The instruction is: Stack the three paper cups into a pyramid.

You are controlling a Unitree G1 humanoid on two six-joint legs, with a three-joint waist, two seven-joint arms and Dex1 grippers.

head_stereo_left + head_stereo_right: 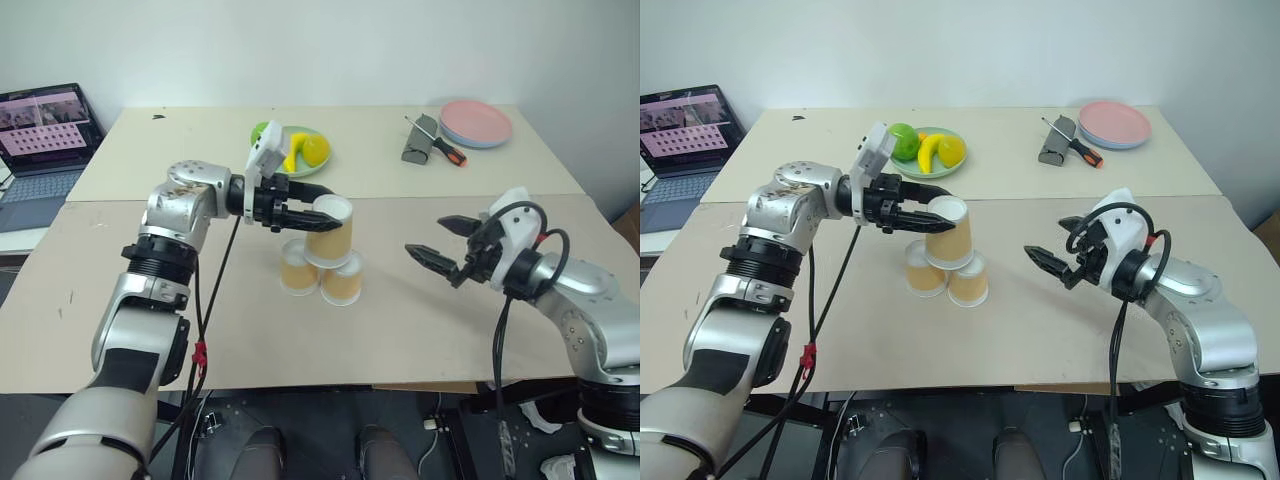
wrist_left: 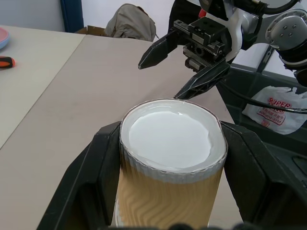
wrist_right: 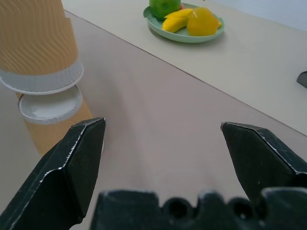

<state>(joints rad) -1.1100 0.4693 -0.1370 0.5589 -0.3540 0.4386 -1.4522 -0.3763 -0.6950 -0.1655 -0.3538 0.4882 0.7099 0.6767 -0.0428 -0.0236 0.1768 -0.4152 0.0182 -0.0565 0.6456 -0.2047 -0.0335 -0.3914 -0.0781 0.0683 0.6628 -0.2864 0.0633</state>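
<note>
You can't see whether the top cup [image 1: 330, 232] touches the two lower cups [image 1: 320, 276], and the laptop [image 1: 42, 150] beyond them is cut off.

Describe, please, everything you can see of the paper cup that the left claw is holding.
The top cup is a small tapered paper cup with tan-orange, wavy-ribbed sides and a white base and rim. It is upside down, white base up, roughly upright. The left claw is shut on it, one black finger on either side near the base. It sits over the two lower cups, which stand inverted side by side on the table; whether its rim already rests on them I cannot tell.
</note>
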